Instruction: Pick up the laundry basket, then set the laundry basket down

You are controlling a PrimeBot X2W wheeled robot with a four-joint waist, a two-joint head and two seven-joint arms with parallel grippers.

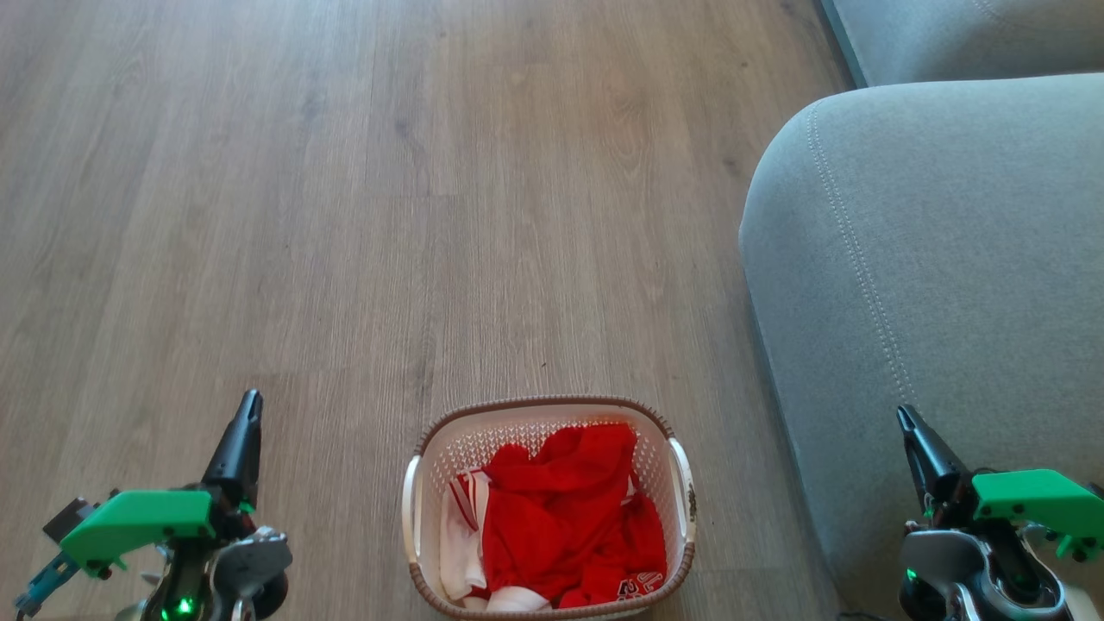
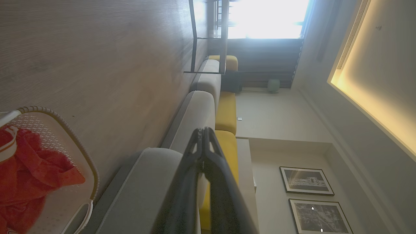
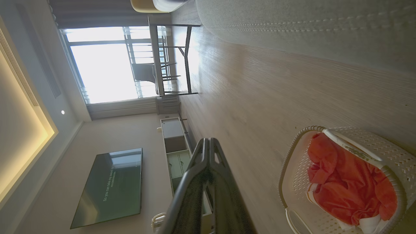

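Sitting on the wood-plank floor (image 1: 345, 216) beside the grey sofa (image 1: 931, 259), the laundry basket (image 1: 543, 402) is resting between the left pincer (image 1: 251, 399) and right pincer (image 1: 903, 417), both hovering pressed together.

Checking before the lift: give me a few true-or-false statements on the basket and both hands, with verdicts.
1. The laundry basket sits on the floor between the left hand and the right hand. True.
2. The left hand grips a basket handle. False: it is shut on nothing, apart from the basket.
3. The right hand is open. False: its fingers are shut.
4. The basket holds red clothes. True.
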